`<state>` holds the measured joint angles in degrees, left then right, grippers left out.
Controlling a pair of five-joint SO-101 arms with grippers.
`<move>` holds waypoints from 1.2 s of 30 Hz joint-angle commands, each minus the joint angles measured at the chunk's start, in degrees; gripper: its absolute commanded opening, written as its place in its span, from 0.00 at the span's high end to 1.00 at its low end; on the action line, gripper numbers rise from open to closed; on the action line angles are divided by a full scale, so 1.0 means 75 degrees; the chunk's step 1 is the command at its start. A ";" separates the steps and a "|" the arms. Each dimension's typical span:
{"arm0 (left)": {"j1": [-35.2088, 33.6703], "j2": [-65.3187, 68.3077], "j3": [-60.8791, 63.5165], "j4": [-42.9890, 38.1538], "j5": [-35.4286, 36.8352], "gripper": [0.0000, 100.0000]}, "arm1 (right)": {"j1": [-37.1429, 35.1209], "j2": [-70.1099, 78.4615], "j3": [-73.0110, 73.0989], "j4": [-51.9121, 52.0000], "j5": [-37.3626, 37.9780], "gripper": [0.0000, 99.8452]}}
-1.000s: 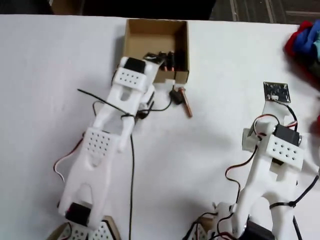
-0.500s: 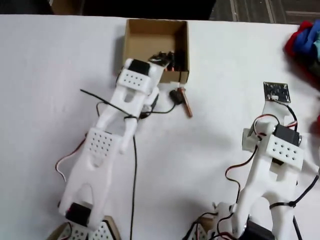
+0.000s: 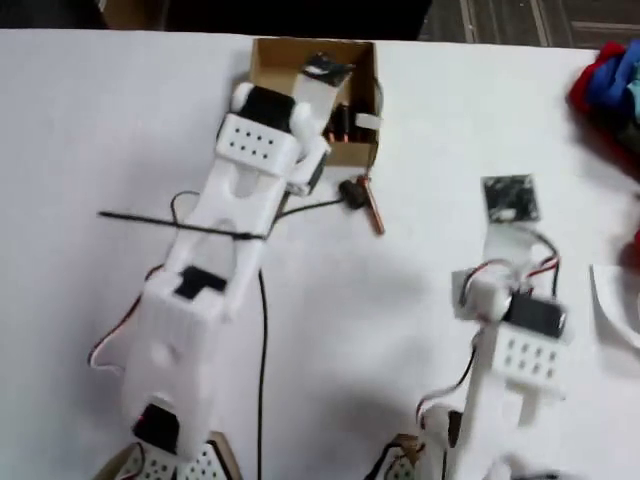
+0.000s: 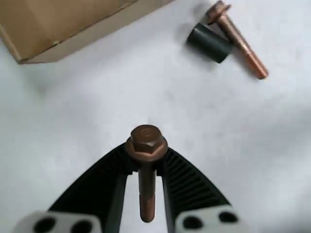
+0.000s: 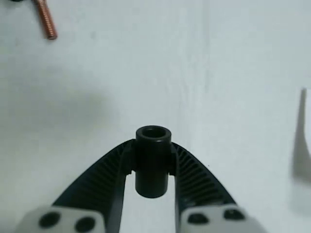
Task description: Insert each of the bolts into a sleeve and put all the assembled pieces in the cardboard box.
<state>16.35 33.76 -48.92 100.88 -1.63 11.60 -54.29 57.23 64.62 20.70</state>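
Nearest to us, the right end effector gripped a short black cylindrical sleeve across its sides, with its bore open and facing away from the wrist. The left end effector was closed on a copper-coloured hex-head bolt just under the head, and the shank ran back between the jaws.

We judged both pieces rigid, smooth and dense for their size. They looked sturdy, but being round they were apt to swivel in ribbed pads. A hold near the bolt's head, and one on the sleeve's mid-wall, seemed right to us. The threaded end would need to stand clear of the jaws for the sleeve to slide on.

Farther out, a second copper bolt lay on the white table with a second black sleeve against it. Both lay just beside a corner of the open brown cardboard box.

We reckoned the bare stretch of table between the arms gave the best room for mating. The box wall and the loose pair crowded the left arm's side.
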 commanded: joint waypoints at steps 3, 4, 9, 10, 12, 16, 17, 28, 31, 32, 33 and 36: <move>0.0223 -0.3095 0.2596 -0.1981 0.0375 0.97 | -0.0850 -0.2784 0.0879 -0.0123 -0.0047 0.98; 0.0281 -0.3634 0.3276 -0.2415 0.0399 0.97 | -0.1002 -0.3136 0.1020 -0.0205 -0.0035 0.98; 0.0375 -0.6670 0.7836 -0.5357 0.0352 0.97 | -0.1577 -0.4214 0.2297 -0.1659 -0.0059 0.98; 0.0246 -0.7267 0.8692 -0.6084 0.0352 0.97 | -0.1694 -0.4237 0.2555 -0.2022 -0.0059 0.98; -0.0105 -0.8287 1.0086 -0.7291 0.0363 0.97 | -0.1952 -0.4237 0.3001 -0.2678 -0.0070 0.98; -0.0598 -0.9483 1.1177 -0.8217 0.0422 0.97 | -0.2831 -0.4237 0.3446 -0.3886 -0.0105 0.98; -0.0598 -0.9577 1.1141 -0.8205 0.0422 0.97 | -0.3100 -0.4237 0.3563 -0.4249 -0.0234 0.98; 0.0340 -1.0116 0.9149 -0.7127 0.1078 0.97 | -0.5140 -0.4226 0.4771 -0.8141 -0.1149 0.98; 0.0504 -1.0139 0.8610 -0.6681 0.1383 0.97 | -0.5480 -0.4226 0.5005 -0.8492 -0.1160 0.98; 0.0527 -1.0116 0.8445 -0.6623 0.1477 0.97 | -0.5550 -0.4202 0.5017 -0.8504 -0.1172 0.98; 0.0563 -1.0092 0.8352 -0.6599 0.1618 0.97 | -0.5585 -0.4132 0.5005 -0.8527 -0.1184 0.98; 0.0645 -0.9975 0.8270 -0.6599 0.2016 0.97 | -0.5597 -0.3640 0.4747 -0.8727 -0.1196 0.98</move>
<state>20.13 -40.00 16.84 51.12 10.86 -29.98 -84.00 95.30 1.67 12.44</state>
